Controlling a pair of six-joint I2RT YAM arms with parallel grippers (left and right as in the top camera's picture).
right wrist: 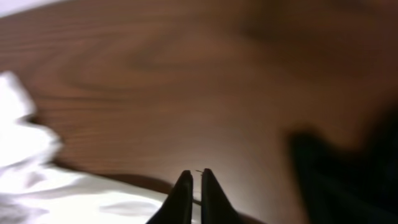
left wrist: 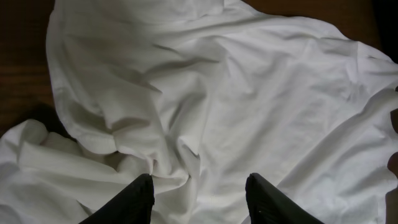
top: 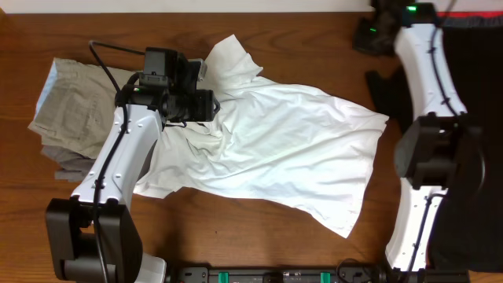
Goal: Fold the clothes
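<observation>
Cloth all over mid-table: the plain white short-sleeved cotton T-shirt [top: 291,149] lies spread and heavily wrinkled across the brown wooden table [top: 236,228], one sleeve poking toward the far edge and a long corner trailing toward the near right. Its left side is bunched into thick folds, and right over them hangs the left gripper [left wrist: 199,198], black fingers [left wrist: 140,200] set moderately apart with nothing pinched between them, only rumpled fabric lying below. Just left of that arm sits the folded khaki-olive trousers [top: 75,98]; the arm covers the line where they meet the shirt, so whether they touch can't be told. Over on the far right, the right gripper [right wrist: 194,190] is pressed closed on nothing, just a hairline slit between its tips, poised above bare wood. In the wrist view a lobe of white cloth sits to its left and the black garment with a red edge band [top: 483,63] looms dark to its right. Open room: a clear strip of wood along the near edge below the shirt's lower border, another band along the far edge between the sleeve and the right gripper, and a gap between the shirt's right edge and the right arm.
</observation>
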